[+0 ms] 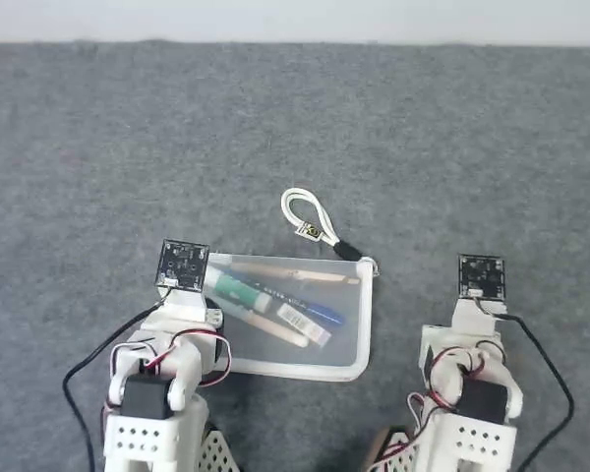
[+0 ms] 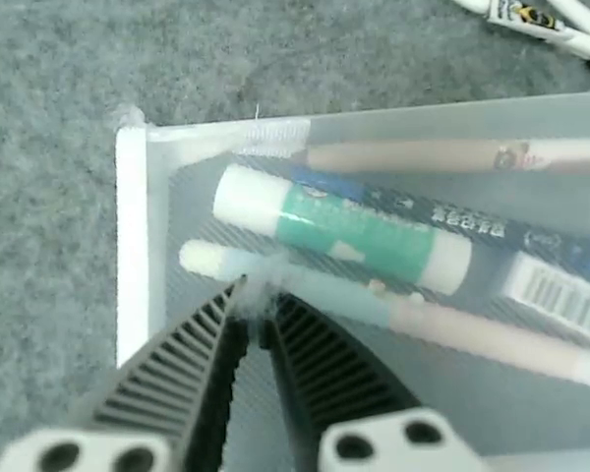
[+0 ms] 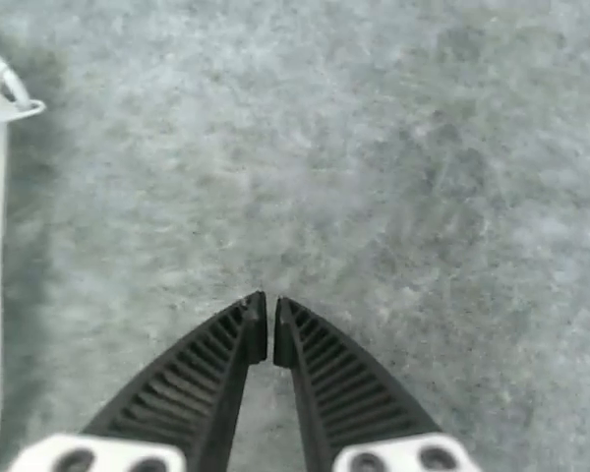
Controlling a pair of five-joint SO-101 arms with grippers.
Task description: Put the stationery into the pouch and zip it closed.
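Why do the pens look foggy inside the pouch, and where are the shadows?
Left wrist view: the stationery lies behind the pouch's frosted plastic, which hazes it, with no strong glare. High view: the light is soft and even, with a faint shadow along the pouch's near edge. Right wrist view: a dimmer patch on the grey mat beside the pouch's edge.

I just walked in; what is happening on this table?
This is a packing job: a glue stick, a blue pen and a pencil lie inside the translucent pouch. The left gripper is shut just above the pouch near its left end. The right gripper is shut over the grey carpet beside the pouch, holding nothing. The white cord loop lies by the pouch's far right corner; I cannot tell whether the pouch is zipped.
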